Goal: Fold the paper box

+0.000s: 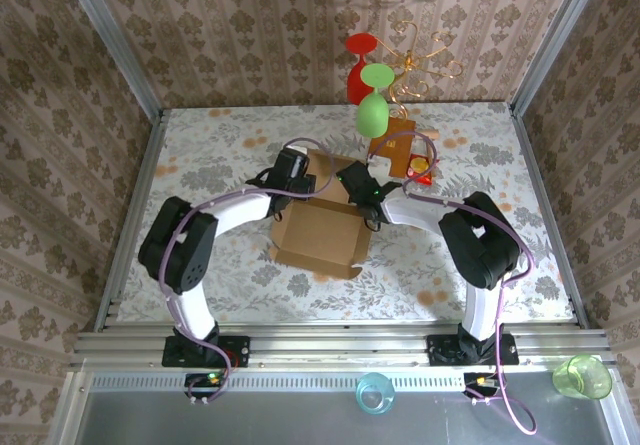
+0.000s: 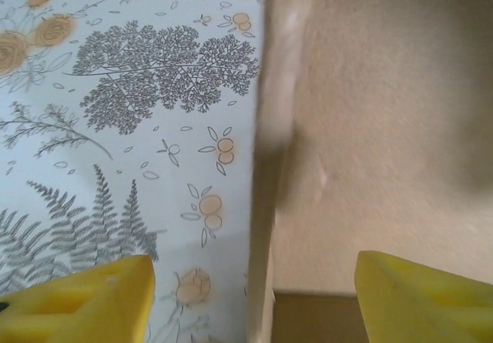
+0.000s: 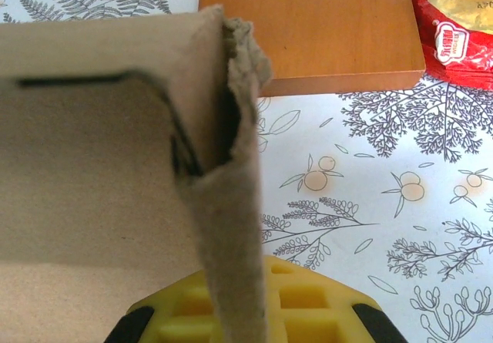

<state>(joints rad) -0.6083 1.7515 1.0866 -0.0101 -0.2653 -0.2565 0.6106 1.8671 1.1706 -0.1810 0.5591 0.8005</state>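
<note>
The paper box (image 1: 320,230) lies part-folded in the middle of the table, light-brown, with its far walls raised. My left gripper (image 1: 295,172) is at its far left corner. In the left wrist view this gripper (image 2: 254,304) is open, its yellow fingers (image 2: 77,300) straddling an upright wall edge of the paper box (image 2: 266,204) without touching it. My right gripper (image 1: 361,189) is at the far right corner. In the right wrist view it (image 3: 239,312) is shut on the frayed upright wall of the paper box (image 3: 231,227).
A smaller orange-brown box (image 1: 398,150) (image 3: 308,27) and a red packet (image 1: 421,171) (image 3: 454,27) lie just beyond the right gripper. Green (image 1: 372,115) and red (image 1: 360,65) glass shapes and a gold stand (image 1: 420,55) are at the back. Two cups (image 1: 374,393) (image 1: 582,376) sit on the near rail.
</note>
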